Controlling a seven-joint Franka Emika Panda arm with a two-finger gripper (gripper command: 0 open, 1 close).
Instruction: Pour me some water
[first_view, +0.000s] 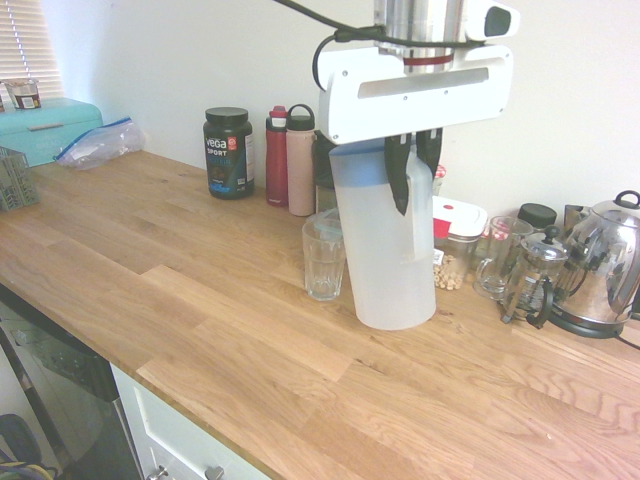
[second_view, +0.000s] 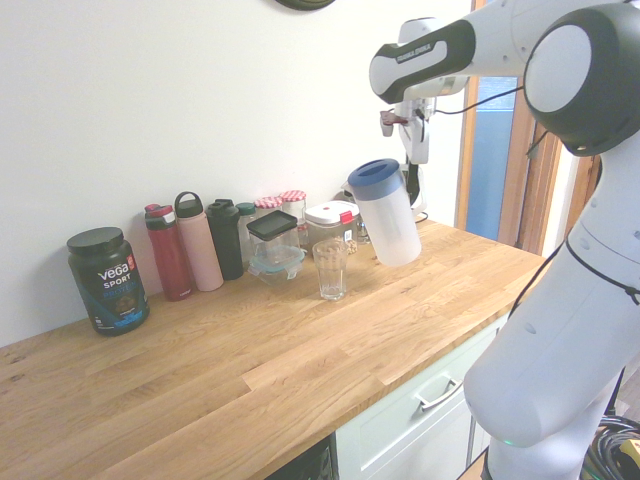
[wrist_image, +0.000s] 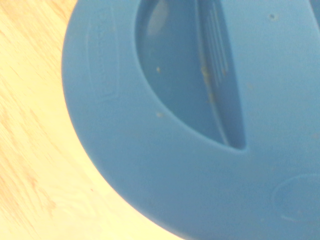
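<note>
A translucent white pitcher (first_view: 385, 250) with a blue lid (wrist_image: 165, 150) hangs tilted over the wooden counter, its top leaning toward an empty drinking glass (first_view: 324, 258). My gripper (first_view: 411, 172) is shut on the pitcher's handle from above. In the second exterior view the pitcher (second_view: 386, 215) is just right of the glass (second_view: 331, 268) and its base looks lifted off the wood; the gripper (second_view: 412, 178) sits behind it. No water shows in the glass. The lid fills the wrist view.
Along the wall stand a black Vega tub (first_view: 228, 152), a red bottle (first_view: 276, 157), a pink bottle (first_view: 300, 160), a white-lidded food box (first_view: 458, 240), a glass mug (first_view: 497, 258), a French press (first_view: 532, 280) and a steel kettle (first_view: 600, 265). A teal bread box (first_view: 45, 128) is far left.
</note>
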